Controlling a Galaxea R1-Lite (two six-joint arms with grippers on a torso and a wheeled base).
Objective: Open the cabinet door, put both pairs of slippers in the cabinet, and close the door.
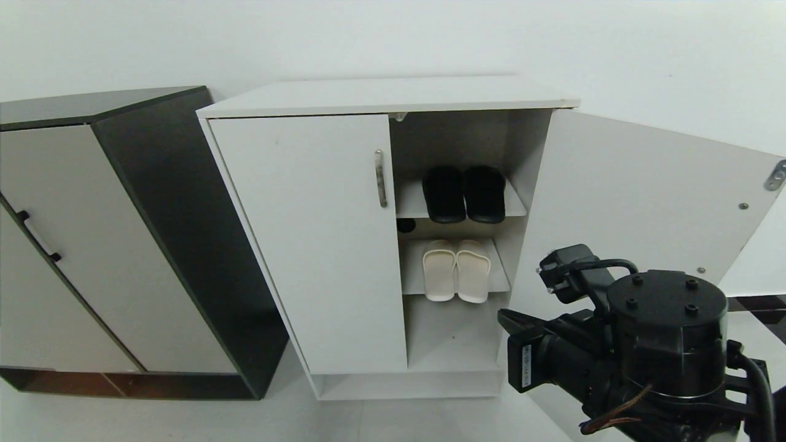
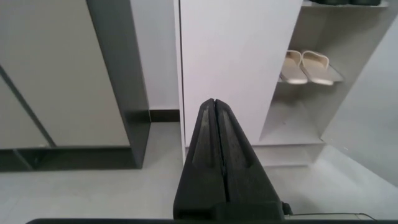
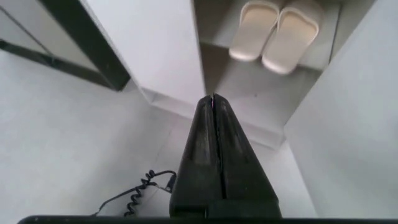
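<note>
White cabinet [image 1: 381, 98] at frame centre in head view, left door [image 1: 307, 245] shut, right door [image 1: 645, 196] swung wide to 3 o'clock of the opening. Black slippers [image 1: 463, 193] side by side on upper shelf. Cream slippers [image 1: 456, 270] side by side on the shelf below, at 6 o'clock of the black pair. Bottom compartment bare. Dark cabinet [image 1: 153, 233] just beside at 9 o'clock, not part of the job.

Left pincer [image 2: 215, 102] closed, fingers pressed together, nothing held, low in front of the shut left door. Right pincer [image 3: 213, 102] closed too, empty, hanging over the floor just before the open compartment, cream pair ahead of it. Right arm [image 1: 614, 344] at 4 o'clock of the opening, near the open door's inner face, not touching it as far as can be told. Coiled cable [image 3: 140, 190] on floor below the right pincer.

Step judged: loading done, both pairs shelved, only door closing left. Next move probably for the right arm: get to the far side of the open door, around 3 o'clock, and push the panel toward 9 o'clock until flush with the left door. Closed fingers fine for a push. Care needed to clear arm out of the door's arc first; slipper toes look close to shelf front, so check that the door clears them.
</note>
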